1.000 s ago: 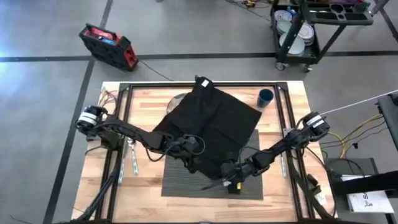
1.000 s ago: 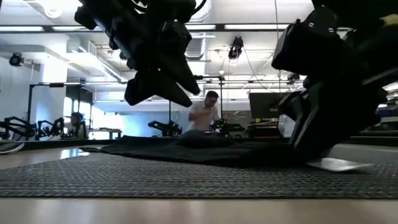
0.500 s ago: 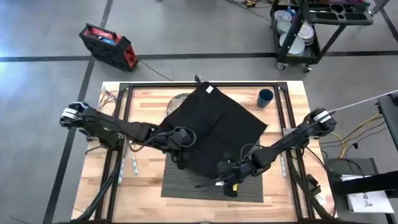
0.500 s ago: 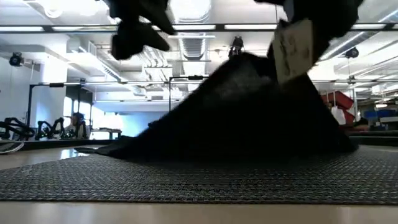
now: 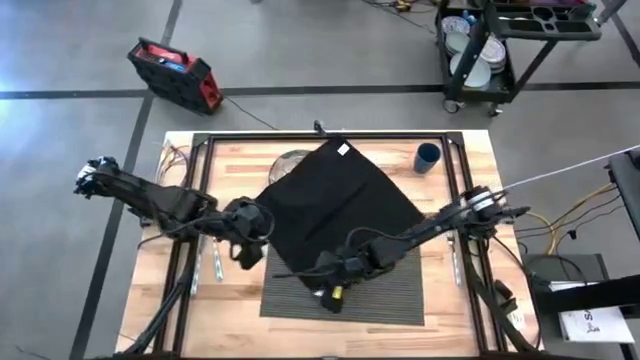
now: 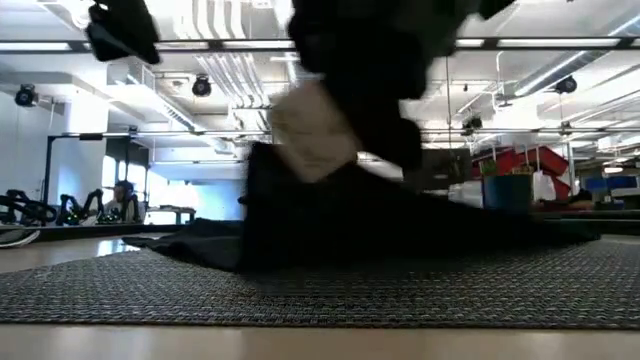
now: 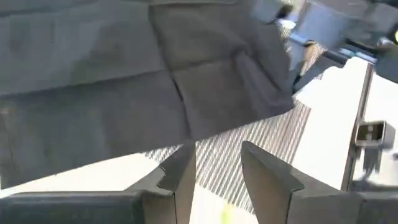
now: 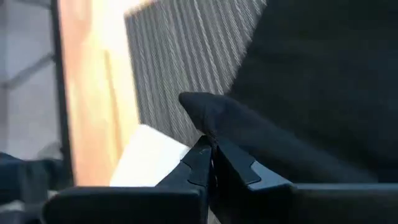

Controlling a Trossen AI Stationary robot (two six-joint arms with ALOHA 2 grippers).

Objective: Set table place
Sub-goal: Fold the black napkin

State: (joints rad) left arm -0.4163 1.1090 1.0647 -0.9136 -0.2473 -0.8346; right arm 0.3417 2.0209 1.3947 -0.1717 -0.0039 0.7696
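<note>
- Placemat [image 5: 395,292] lies at the table's [image 5: 445,320] near edge, half under a black napkin [image 5: 345,205].
- Right pincer [image 5: 325,268] pinches the napkin's corner; left pincer [image 5: 250,245] hangs released beside it.
- Step in hand, probably: spreading the napkin out; next, smooth it flat.

Left gripper [image 5: 249,243] hovering left of centre, jaws parted and empty; right gripper [image 5: 333,268] near-centre, jaws pinched closed.

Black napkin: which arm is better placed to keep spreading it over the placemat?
Right. The right gripper is shut on a fold of the black napkin, while the left gripper is open and empty beside its edge.
</note>
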